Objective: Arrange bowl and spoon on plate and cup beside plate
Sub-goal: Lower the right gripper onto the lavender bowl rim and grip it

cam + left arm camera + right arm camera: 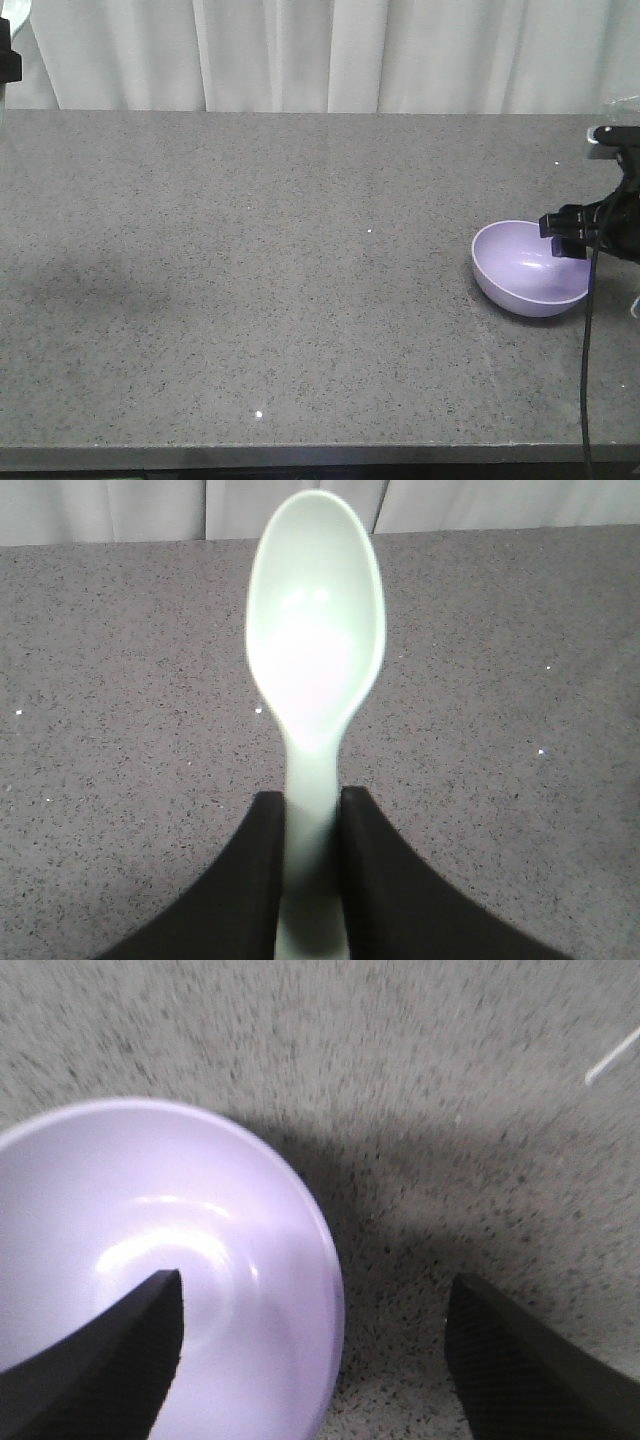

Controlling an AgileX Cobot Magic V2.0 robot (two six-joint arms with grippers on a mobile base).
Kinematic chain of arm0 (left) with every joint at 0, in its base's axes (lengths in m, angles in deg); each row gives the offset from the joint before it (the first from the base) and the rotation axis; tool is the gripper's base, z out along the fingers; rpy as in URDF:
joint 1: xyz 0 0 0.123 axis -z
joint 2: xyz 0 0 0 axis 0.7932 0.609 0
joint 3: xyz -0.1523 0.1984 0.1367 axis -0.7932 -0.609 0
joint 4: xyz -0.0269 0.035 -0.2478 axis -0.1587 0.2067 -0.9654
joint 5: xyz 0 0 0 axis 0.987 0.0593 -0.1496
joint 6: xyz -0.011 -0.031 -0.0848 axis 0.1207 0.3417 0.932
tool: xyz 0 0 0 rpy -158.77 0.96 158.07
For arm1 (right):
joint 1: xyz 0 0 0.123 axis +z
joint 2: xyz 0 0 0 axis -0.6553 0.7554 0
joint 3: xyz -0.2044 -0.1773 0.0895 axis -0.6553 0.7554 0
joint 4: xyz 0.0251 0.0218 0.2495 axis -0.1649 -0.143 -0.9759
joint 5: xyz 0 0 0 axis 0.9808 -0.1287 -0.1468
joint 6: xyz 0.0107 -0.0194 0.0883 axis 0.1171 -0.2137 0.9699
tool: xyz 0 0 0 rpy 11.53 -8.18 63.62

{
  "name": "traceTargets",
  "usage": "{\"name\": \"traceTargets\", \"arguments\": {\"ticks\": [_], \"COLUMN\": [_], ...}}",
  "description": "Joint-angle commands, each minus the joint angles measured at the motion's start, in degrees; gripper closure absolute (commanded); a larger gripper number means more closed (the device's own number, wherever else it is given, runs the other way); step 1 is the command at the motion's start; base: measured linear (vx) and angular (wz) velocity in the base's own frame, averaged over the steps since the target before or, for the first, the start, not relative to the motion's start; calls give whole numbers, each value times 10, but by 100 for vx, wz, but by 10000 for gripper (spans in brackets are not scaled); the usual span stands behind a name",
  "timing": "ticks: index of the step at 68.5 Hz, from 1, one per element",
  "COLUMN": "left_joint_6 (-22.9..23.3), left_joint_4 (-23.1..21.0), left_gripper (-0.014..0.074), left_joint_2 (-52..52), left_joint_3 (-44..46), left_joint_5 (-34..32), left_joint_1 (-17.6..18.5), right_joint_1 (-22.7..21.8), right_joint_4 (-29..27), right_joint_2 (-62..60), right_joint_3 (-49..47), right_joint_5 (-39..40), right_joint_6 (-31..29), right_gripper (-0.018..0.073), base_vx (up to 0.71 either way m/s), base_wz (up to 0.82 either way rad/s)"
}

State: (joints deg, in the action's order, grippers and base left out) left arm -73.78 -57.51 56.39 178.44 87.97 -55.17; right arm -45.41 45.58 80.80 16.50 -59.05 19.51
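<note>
The lavender bowl [530, 272] sits on the grey counter at the far right. My right gripper [566, 234] hangs over its right rim and is open. In the right wrist view, one finger is inside the bowl [150, 1250] and the other is outside over the counter, so the right gripper [315, 1282] straddles the rim without pinching it. The left wrist view shows my left gripper [312, 796] shut on the handle of the mint-green spoon [316, 630]. The scoop points away, above the counter. The plate and the cup are out of view.
The speckled grey countertop [260, 280] runs the full width, with its front edge at the bottom and a white curtain [320, 50] behind. A black cable [588, 360] hangs from the right arm. A dark object [8, 60] is at the top left corner.
</note>
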Motion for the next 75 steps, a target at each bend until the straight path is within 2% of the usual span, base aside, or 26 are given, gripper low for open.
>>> {"name": "traceTargets", "arguments": {"ticks": [1,17,24,31,40,44,60,69,75], "left_joint_6": [-1,-1,-1,-1,-1,-1,-1,-1,-1], "left_joint_4": [-17,-17,-17,-17,-17,-17,-17,-17,-17], "left_gripper": [604,604,604,604,604,604,604,604,604], "left_joint_2": [-16,-16,-16,-16,-16,-16,-16,-16,-16], "left_joint_3": [14,14,14,14,14,14,14,14,14], "left_joint_5": [-30,-32,-32,-32,-33,-33,-29,-27,-27], "left_joint_1": [2,2,2,2,2,2,2,2,2], "right_joint_1": [0,0,0,0,0,0,1,1,1], "right_joint_4": [2,0,0,0,4,4,-1,-41,-87], "right_joint_2": [0,37,53,56,56,56,14,-73,-143], "right_joint_3": [-19,-19,-19,-19,-19,-19,-21,-21,-21], "right_joint_5": [18,12,8,11,24,28,21,7,1], "right_joint_6": [-5,-6,-6,-5,-6,-6,-6,-23,-58], "right_gripper": [24,27,71,202,482,580,570,570,570], "base_vx": [0,0,0,0,0,0,0,0,0], "base_wz": [0,0,0,0,0,0,0,0,0]}}
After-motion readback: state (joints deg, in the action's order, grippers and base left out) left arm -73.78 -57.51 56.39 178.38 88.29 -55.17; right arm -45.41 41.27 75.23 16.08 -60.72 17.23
